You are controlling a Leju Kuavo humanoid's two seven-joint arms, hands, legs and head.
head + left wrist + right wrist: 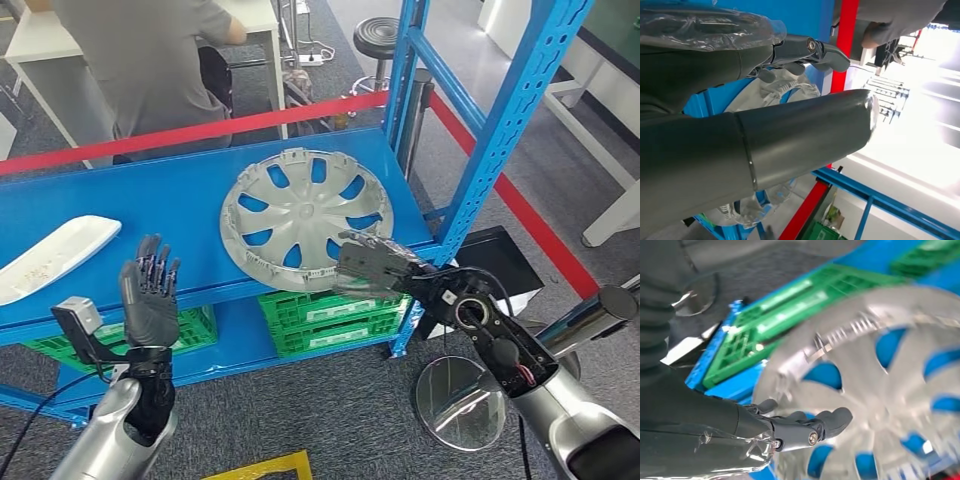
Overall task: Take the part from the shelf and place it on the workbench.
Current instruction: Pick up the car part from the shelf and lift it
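Observation:
A silver wheel cover (306, 218) lies flat on the blue shelf (181, 205), its near rim at the shelf's front edge. My right hand (370, 265) reaches in from the right with fingers stretched out flat, at the cover's near right rim; it holds nothing. In the right wrist view the fingers (821, 425) hang just off the wheel cover (881, 390) and its spokes. My left hand (151, 295) stands upright in front of the shelf edge, fingers spread, well to the left of the cover and empty. The left wrist view has its thumb (798, 135) before the wheel cover (772, 95).
A white curved part (53, 255) lies at the shelf's left end. Green crates (332, 315) sit on the lower shelf. A blue upright (498, 130) rises at the right corner. Red tape (226, 125) runs behind; a person (151, 60) sits beyond it. A round mirror (456, 400) lies on the floor.

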